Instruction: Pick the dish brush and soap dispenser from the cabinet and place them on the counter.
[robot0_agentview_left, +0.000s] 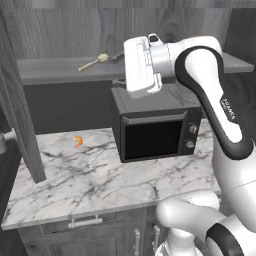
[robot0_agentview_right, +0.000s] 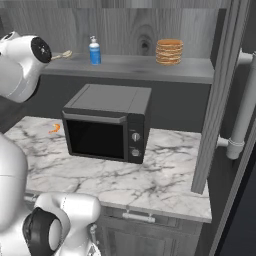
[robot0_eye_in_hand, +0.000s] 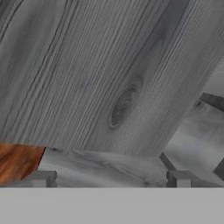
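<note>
The dish brush (robot0_agentview_left: 94, 62), a thin tan stick with a round pale head, lies on the grey shelf of the cabinet (robot0_agentview_left: 50, 71); its head (robot0_agentview_right: 65, 54) also peeks past the arm. The soap dispenser (robot0_agentview_right: 94, 51), blue with a white pump, stands upright further right on the same shelf. My gripper (robot0_agentview_left: 119, 57) is up at shelf height, just right of the brush head. In the hand view the gripper (robot0_eye_in_hand: 110, 178) is open with nothing between its fingertips (robot0_eye_in_hand: 41, 178), facing a wood-grain cabinet door. The marble counter (robot0_agentview_left: 90, 180) lies below.
A black microwave (robot0_agentview_left: 155, 127) stands on the counter under the shelf. A small orange curled item (robot0_agentview_left: 78, 142) lies left of it. A stack of tan discs (robot0_agentview_right: 169, 52) sits on the shelf's right part. Open cabinet doors (robot0_agentview_left: 20, 115) (robot0_agentview_right: 222, 95) hang at both sides.
</note>
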